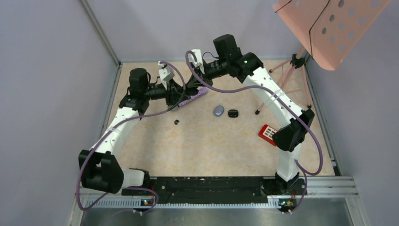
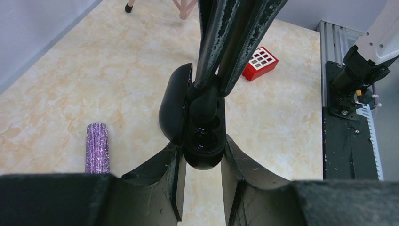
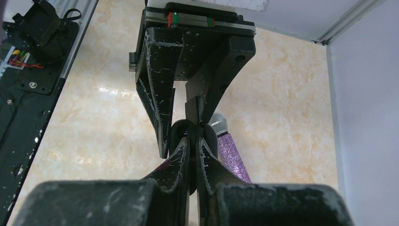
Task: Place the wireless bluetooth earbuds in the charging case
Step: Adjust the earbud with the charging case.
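Observation:
My left gripper (image 2: 203, 146) is shut on the open black charging case (image 2: 202, 153), held off the table with its lid (image 2: 171, 106) swung left. Two wells show dark inside it. My right gripper (image 2: 207, 87) comes down from above with its jaws shut at the case's upper end. The right wrist view shows that gripper (image 3: 194, 139) pinched tight against the case, facing the left arm's fingers (image 3: 160, 94). From above, both grippers (image 1: 181, 96) (image 1: 192, 87) meet at the back left. A loose black earbud (image 1: 177, 122) lies on the table.
A purple glitter microphone (image 1: 195, 98) lies just under the grippers. A grey oval case (image 1: 219, 110) and a closed black case (image 1: 233, 113) sit mid-table. A red block (image 1: 267, 133) is beside the right arm. A pink music stand (image 1: 329, 23) stands at the back right.

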Robot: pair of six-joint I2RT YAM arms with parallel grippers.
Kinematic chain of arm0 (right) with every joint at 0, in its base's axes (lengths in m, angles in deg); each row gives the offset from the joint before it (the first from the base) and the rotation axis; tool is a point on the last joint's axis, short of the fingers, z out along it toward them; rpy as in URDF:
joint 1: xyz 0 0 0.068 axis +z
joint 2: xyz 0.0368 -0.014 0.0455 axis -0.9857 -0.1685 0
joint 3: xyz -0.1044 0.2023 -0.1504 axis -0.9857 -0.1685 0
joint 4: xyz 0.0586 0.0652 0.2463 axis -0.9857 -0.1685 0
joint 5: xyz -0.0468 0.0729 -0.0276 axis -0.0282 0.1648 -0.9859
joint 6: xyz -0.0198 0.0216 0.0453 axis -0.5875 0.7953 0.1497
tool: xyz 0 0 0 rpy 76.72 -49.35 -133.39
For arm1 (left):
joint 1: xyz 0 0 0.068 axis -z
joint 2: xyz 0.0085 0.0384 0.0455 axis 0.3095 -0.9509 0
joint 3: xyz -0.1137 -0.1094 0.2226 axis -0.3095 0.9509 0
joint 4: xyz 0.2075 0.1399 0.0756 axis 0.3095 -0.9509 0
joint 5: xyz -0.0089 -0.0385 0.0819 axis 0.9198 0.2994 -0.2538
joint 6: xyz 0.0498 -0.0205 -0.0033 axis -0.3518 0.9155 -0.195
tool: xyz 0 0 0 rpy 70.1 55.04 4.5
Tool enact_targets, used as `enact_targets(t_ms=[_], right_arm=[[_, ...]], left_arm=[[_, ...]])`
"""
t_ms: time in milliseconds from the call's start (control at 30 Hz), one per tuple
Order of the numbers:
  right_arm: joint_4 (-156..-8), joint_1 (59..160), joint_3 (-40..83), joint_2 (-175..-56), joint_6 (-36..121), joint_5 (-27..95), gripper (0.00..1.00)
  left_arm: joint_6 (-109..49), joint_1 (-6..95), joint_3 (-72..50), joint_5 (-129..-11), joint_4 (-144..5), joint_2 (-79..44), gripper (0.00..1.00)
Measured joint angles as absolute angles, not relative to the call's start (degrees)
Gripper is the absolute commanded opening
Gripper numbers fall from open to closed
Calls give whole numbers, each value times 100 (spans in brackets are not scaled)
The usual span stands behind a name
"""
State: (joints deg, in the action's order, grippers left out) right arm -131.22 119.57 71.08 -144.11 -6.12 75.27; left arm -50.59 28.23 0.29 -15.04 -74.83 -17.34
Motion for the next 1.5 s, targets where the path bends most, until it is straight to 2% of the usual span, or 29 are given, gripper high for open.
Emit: enact_targets(t_ms=[1200, 1333, 1500], right_arm=[[-13367, 12029, 7253, -14625, -881, 7505, 0], [-13402, 12033, 7294, -14676, -883, 7483, 23], [-13467, 12059, 7397, -14752, -824, 7374, 32]], left_arm=[[-4718, 2820, -4, -1637, -7175, -1745, 0], [-4722, 2820, -4, -1637, -7177, -1773, 0], [-4809, 2823, -4, -1602, -7217, -1795, 0]])
